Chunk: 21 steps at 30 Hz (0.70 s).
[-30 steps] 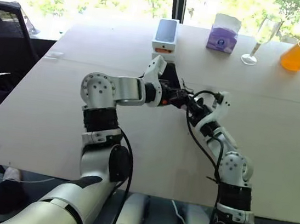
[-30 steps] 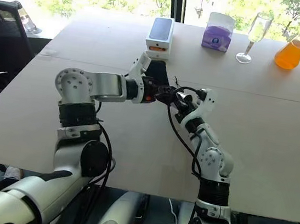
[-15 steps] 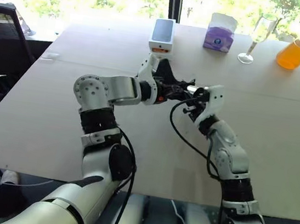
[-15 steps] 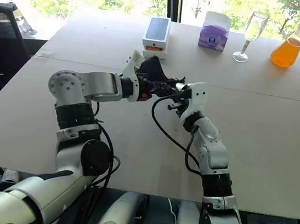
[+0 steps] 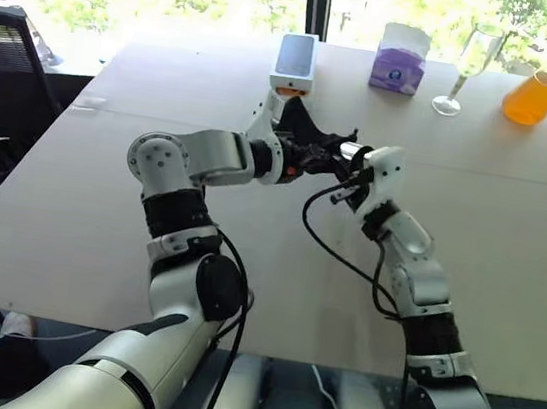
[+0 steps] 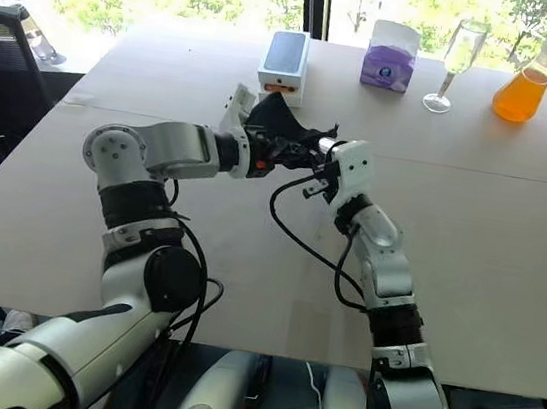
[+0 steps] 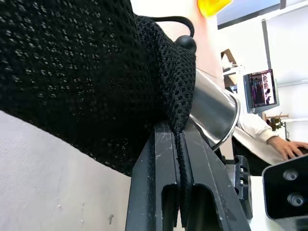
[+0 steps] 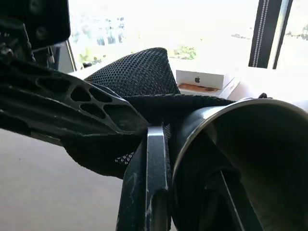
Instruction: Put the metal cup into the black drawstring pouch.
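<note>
Cup at the pouch mouth, both arms raised over the counter

Steel and cloth met in mid-air above the counter (image 5: 104, 192). The left end effector (image 7: 179, 144) was clenched on the mesh edge of the black drawstring pouch (image 7: 72, 72), holding it up by its mouth. The right end effector (image 8: 187, 159) gripped the metal cup (image 8: 231, 144) by its wall, one finger outside and one inside the rim, with the cup's base end pushed partly under the pouch's fabric.

The cup looked rigid, light and smooth, so it would likely slide in a thin-fingered pinch; a hold at the rim seemed the only purchase. The pouch was soft, open-weave mesh that would sag and fold shut unless its mouth were kept spread, and the cord (image 7: 168, 20) could snag.

How deep the cup sat inside could not be judged: cloth covered its lower part, and in the head views both end effectors overlapped it. The pouch's far side was hidden.
</note>
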Each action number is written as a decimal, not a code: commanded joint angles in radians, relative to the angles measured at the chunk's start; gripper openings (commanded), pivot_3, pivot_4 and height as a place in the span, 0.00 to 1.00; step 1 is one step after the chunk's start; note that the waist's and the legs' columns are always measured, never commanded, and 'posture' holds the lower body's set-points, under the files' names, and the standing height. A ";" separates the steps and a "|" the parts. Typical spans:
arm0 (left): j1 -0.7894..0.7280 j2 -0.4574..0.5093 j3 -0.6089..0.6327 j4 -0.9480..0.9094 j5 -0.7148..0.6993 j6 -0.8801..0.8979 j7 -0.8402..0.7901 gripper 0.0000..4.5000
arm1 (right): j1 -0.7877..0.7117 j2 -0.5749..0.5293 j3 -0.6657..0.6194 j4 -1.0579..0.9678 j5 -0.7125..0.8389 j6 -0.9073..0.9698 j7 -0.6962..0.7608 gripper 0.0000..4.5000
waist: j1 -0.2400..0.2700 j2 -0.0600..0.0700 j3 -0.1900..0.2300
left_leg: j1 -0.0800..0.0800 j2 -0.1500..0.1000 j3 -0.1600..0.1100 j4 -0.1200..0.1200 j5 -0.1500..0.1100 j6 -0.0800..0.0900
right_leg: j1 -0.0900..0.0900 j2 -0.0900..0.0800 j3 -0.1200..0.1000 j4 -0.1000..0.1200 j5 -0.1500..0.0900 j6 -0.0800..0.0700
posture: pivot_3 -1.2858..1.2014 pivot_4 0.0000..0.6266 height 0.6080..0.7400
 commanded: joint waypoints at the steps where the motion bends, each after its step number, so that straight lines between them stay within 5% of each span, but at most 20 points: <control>1: -0.067 -0.008 -0.021 -0.043 -0.052 -0.010 -0.073 0.00 | 0.030 0.024 0.047 -0.088 0.106 0.072 0.113 0.03 | 0.002 0.000 0.000 | 0.000 0.000 0.000 0.000 0.000 0.000 | 0.000 0.000 0.000 0.000 0.000 0.000 | 0.52 0.24 1.00; 5: -0.067 0.052 -0.120 -0.072 0.010 -0.045 -0.144 0.00 | 0.047 0.023 0.021 -0.108 0.152 0.133 0.108 0.03 | -0.001 0.000 0.000 | 0.000 0.000 0.000 0.000 0.000 0.000 | 0.000 0.000 0.000 0.000 0.000 0.000 | 0.52 0.24 1.00; 9: 0.022 0.194 -0.462 -0.250 0.143 -0.165 -0.326 0.00 | 0.044 0.026 -0.003 -0.109 0.169 0.174 0.078 0.03 | -0.004 0.000 0.000 | 0.001 0.000 0.000 0.000 0.000 0.000 | 0.000 0.001 0.001 0.000 0.000 0.000 | 0.52 0.24 1.00; 12: 0.074 0.250 -0.594 -0.329 0.185 -0.228 -0.435 0.00 | 0.031 0.028 0.002 -0.113 0.165 0.172 0.077 0.03 | -0.001 0.000 0.000 | 0.001 0.000 0.001 -0.001 0.000 0.000 | 0.000 0.000 0.001 0.000 0.000 0.000 | 0.52 0.24 1.00; 21: 0.069 0.157 -0.461 -0.266 0.154 -0.202 -0.441 0.00 | -0.010 0.125 -0.029 -0.126 0.280 0.189 0.096 0.03 | -0.001 0.000 0.000 | 0.001 0.000 0.000 -0.001 0.000 0.000 | 0.000 0.000 0.001 0.000 0.000 0.000 | 0.52 0.24 1.00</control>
